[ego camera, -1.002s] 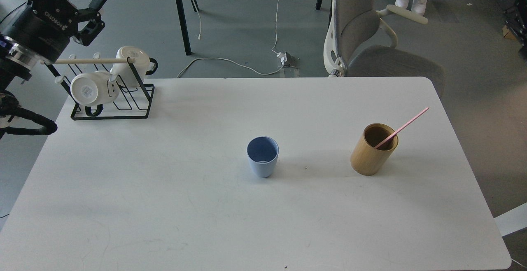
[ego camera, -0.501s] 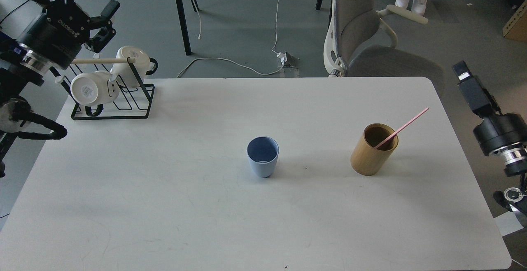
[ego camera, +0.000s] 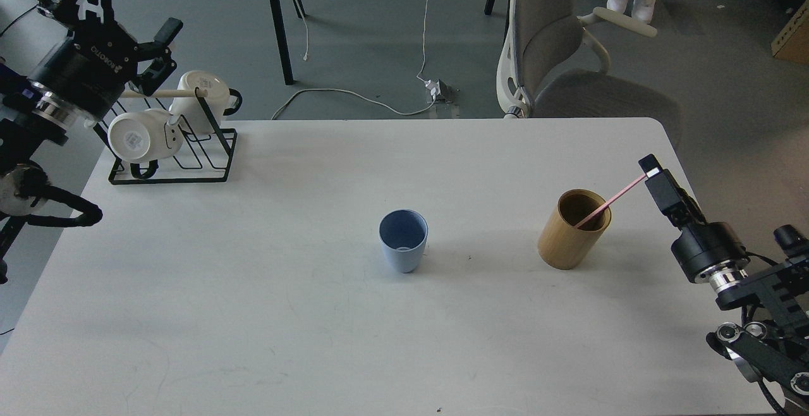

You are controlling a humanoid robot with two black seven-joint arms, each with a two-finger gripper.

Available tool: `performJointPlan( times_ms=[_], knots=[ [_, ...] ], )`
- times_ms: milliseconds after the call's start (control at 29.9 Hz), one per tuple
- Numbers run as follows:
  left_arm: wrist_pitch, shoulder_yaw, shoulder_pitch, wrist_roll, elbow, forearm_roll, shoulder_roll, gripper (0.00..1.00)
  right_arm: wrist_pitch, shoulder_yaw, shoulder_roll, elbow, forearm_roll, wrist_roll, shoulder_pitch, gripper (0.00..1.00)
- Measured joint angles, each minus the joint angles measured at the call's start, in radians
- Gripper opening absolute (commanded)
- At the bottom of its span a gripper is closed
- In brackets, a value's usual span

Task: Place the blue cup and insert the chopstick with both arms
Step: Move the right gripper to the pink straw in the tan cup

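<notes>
The blue cup [ego camera: 403, 239] stands upright and empty at the middle of the white table [ego camera: 316, 315]. One pink chopstick [ego camera: 610, 202] leans in the tan wooden cylinder [ego camera: 574, 229] to its right, its top end pointing up and right. My right gripper [ego camera: 653, 172] is seen edge-on, with its tip at the chopstick's top end; its fingers cannot be told apart. My left gripper [ego camera: 120, 14] is open and empty, above the mug rack at the far left, well away from the cup.
A black wire rack [ego camera: 170, 150] with a pale wooden rod and two white mugs [ego camera: 136, 138] stands at the table's back left corner. A grey office chair [ego camera: 556, 55] is behind the table's far edge. A cardboard box [ego camera: 793, 36] sits at the far right.
My right arm has come in from the right and moved left and down, bringing its tip to the chopstick's top end. My left gripper has shifted slightly. Cup and cylinder have not moved.
</notes>
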Motion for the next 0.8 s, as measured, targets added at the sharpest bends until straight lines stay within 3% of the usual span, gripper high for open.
performJointPlan(
  times_ms=[301,635,802],
  knots=[
    [0.0,0.0,0.002,0.0,0.0,0.0,-0.001,0.98,0.0,-0.025,-0.002,0.0,0.0,0.0,0.003,0.21],
    [0.0,0.0,0.016,0.0,0.0,0.0,-0.002,0.98,0.0,-0.081,-0.007,0.007,0.0,0.0,0.027,0.02],
    [0.0,0.0,0.02,0.0,0.0,0.0,-0.002,0.98,0.0,-0.085,-0.009,0.013,0.0,0.0,0.05,0.0]
  ],
)
